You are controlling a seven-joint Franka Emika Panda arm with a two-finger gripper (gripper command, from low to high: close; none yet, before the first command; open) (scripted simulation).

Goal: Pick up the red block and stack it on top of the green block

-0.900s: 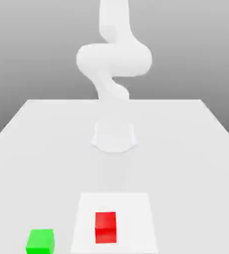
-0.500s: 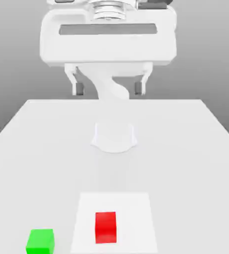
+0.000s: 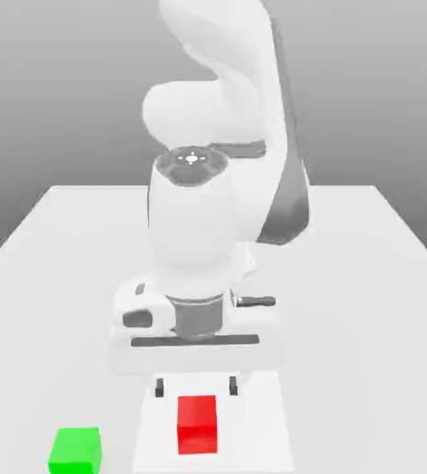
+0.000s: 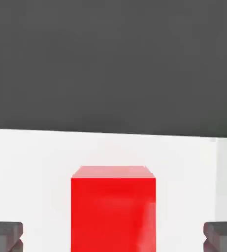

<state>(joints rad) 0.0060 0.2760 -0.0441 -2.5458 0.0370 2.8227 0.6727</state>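
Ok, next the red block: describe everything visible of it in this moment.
The red block is a plain, box-shaped solid in one bright, even red, smooth and without markings, its upper face a little lighter in the hand view. It sits flat and upright on the white square patch, to the exterior view's right of the green block and apart from it. The gripper is open, its fingertips set wider than the block, and does not hold it.
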